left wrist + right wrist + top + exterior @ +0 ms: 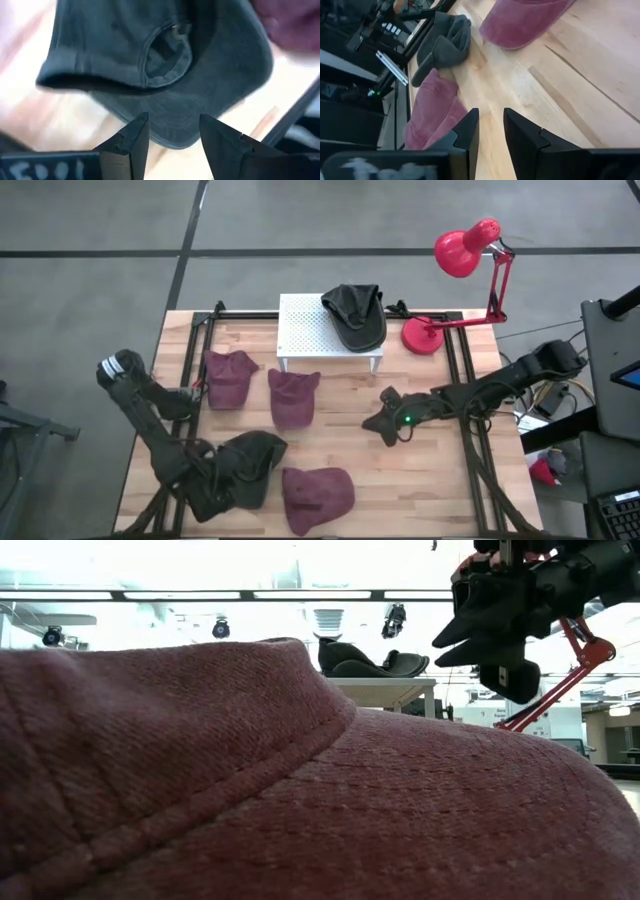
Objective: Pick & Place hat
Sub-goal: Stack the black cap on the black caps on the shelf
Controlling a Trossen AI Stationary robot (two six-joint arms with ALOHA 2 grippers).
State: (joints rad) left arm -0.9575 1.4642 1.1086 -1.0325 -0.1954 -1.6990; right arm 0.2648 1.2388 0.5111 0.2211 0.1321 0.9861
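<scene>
A dark grey hat lies on the wooden table near its left front. My left gripper hovers over it, pointing down, open; in the left wrist view its fingers stand either side of the hat's brim, and no touch shows. Three maroon hats lie on the table: two toward the back left and one at the front, which fills the low view. My right gripper hangs above bare wood right of centre, open by a narrow gap, with nothing between its fingers.
A white perforated rack stands at the back centre with another dark hat resting on its right end. A red desk lamp stands at the back right. Black rails run along the table's sides. Bare wood lies at the front right.
</scene>
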